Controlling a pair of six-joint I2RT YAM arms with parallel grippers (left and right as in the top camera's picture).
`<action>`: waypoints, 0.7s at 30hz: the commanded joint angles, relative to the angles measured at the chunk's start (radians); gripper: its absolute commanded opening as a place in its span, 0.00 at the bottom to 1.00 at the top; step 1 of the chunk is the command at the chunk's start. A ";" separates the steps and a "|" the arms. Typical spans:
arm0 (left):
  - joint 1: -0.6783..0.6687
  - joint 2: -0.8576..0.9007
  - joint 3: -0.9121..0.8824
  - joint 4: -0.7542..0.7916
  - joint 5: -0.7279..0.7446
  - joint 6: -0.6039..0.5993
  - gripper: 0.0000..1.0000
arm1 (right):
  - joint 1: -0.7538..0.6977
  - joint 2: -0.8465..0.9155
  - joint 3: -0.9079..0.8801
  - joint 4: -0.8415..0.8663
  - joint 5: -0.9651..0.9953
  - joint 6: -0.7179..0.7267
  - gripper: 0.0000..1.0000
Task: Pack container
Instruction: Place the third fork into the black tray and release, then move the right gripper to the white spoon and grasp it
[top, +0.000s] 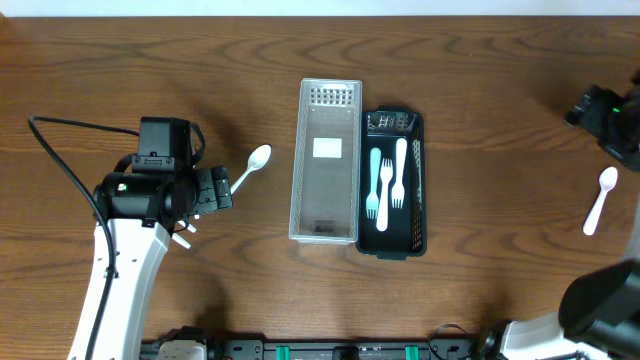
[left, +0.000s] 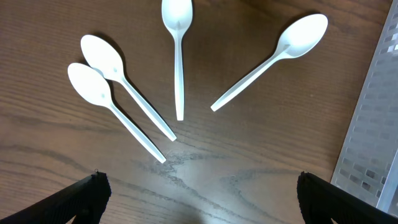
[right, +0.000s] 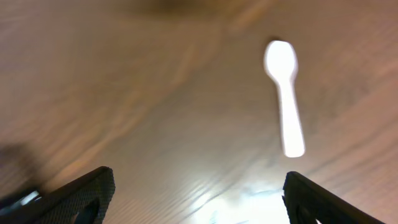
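Observation:
A black container (top: 417, 190) at mid-table holds white forks (top: 387, 183). A clear perforated tray (top: 326, 160) lies against its left side, and its edge (left: 373, 124) shows in the left wrist view. Several white spoons (left: 179, 56) lie fanned on the wood ahead of my left gripper (left: 199, 186), which is open and empty. From overhead only one of these spoons (top: 254, 163) shows whole, just right of the left gripper (top: 214, 189). My right gripper (right: 199, 186) is open and empty, above bare wood, with a blurred white spoon (right: 285, 93) ahead of it. That spoon (top: 601, 199) lies at the far right.
The right arm's wrist (top: 608, 118) sits at the table's right edge, its base (top: 590, 310) at the lower right. The left arm (top: 125, 260) and its cable (top: 70, 170) cover the left side. Wooden tabletop (top: 480, 80) surrounds the container.

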 joint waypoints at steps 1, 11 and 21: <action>-0.002 0.001 0.015 -0.005 -0.001 -0.010 0.98 | -0.085 0.082 -0.021 0.013 0.006 -0.063 0.91; -0.002 0.001 0.015 -0.006 -0.001 -0.010 0.98 | -0.235 0.315 -0.021 0.090 -0.009 -0.187 0.94; -0.002 0.001 0.015 -0.006 -0.001 -0.010 0.98 | -0.295 0.458 -0.021 0.120 -0.013 -0.200 0.94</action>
